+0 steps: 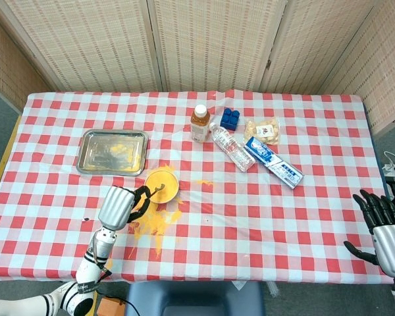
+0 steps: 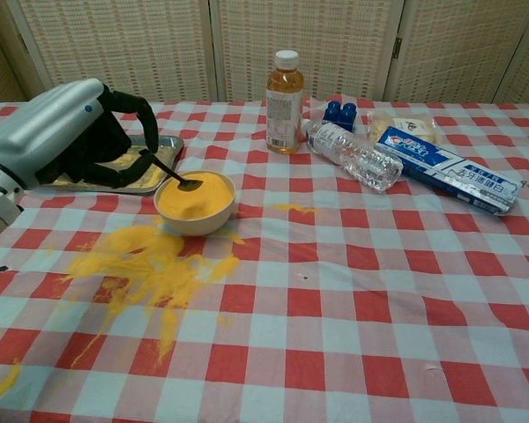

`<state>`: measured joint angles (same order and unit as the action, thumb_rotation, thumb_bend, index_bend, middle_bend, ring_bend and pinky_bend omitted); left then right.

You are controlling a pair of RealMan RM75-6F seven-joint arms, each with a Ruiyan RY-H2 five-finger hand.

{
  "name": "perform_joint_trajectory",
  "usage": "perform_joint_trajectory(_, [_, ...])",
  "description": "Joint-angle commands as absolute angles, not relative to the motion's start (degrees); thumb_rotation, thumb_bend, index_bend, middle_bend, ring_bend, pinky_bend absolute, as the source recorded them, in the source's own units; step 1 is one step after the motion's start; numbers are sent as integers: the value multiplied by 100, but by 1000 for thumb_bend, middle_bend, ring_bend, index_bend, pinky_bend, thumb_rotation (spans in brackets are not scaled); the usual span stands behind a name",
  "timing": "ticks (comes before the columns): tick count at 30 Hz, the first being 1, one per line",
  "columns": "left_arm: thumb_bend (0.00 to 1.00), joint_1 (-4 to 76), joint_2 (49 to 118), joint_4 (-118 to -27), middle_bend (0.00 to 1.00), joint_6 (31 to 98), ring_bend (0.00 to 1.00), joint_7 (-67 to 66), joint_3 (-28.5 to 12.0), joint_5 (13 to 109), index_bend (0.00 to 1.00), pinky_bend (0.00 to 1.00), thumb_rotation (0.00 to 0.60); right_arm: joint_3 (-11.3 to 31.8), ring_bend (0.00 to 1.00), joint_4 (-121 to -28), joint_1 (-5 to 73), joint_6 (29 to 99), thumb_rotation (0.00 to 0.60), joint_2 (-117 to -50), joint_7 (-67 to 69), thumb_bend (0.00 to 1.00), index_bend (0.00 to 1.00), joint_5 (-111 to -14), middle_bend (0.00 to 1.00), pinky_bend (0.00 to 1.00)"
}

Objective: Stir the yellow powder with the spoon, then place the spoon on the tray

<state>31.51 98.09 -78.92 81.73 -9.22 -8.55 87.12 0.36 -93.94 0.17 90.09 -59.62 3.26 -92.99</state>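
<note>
- Checked red-and-white tablecloth (image 2: 353, 291) covers the table, woven screens behind; listing runs near edge to far edge.
- Nearest, at about 4 o'clock in the head view: right hand (image 1: 384, 227), fingers spread, holding nothing, off the table's corner and well apart from the work.
- Spilled powder (image 2: 145, 264) lies on the cloth, just on the near side of the bowl, a thin streak trailing toward 7 o'clock.
- Left hand (image 2: 75, 137) hangs at the bowl's 9 o'clock, fingers curled around the spoon (image 2: 172, 174) handle. Exact contact between fingers and handle is too small to tell.
- Spoon: long axis runs from roughly 10 o'clock (handle, in the hand) to 4 o'clock (tip), tilted down. Tip sits in the yellow powder (image 2: 198, 196) near the bowl's middle.
- Bowl (image 2: 194, 218) is heaped close to its rim.
- Step in hand, my read: stirring. To do it well: small slow circles, tip kept low and away from the rim, no flicking. Powder is heaped and some is already out, so wide sweeps would likely push more over or shove the bowl.
- Tray (image 2: 163, 172) is just behind the bowl at its 10 o'clock, yellow dust on it; short carry for the spoon afterwards.
- Far side, 12 to 2 o'clock: juice bottle (image 2: 285, 90) upright, water bottle (image 2: 353, 156) lying down, blue blocks (image 2: 339, 113), snack packet (image 2: 404, 126), toothpaste box (image 2: 450, 169). None in the way.
</note>
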Motion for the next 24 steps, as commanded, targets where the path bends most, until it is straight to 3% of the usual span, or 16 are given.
perform_joint_trajectory(1, [806, 3133, 9435, -8596, 1000, 7701, 1000, -974, -1049, 8186, 790, 1000, 600, 35, 0, -9392, 15, 9010, 600, -5961, 329, 64, 0, -9301, 0, 0])
perform_joint_trajectory(12, [804, 3136, 9354, -8911, 1000, 7253, 1000, -947, -1105, 7681, 790, 1000, 600, 40, 0, -9393, 5, 9027, 600, -5958, 330, 65, 0, -9297, 0, 0])
perform_joint_trajectory(24, [803, 3217, 9524, -8239, 1000, 7340, 1000, -1009, -1221, 7739, 790, 1000, 600, 51, 0, -9382, 11, 8994, 600, -5957, 306, 65, 0, -9253, 0, 0])
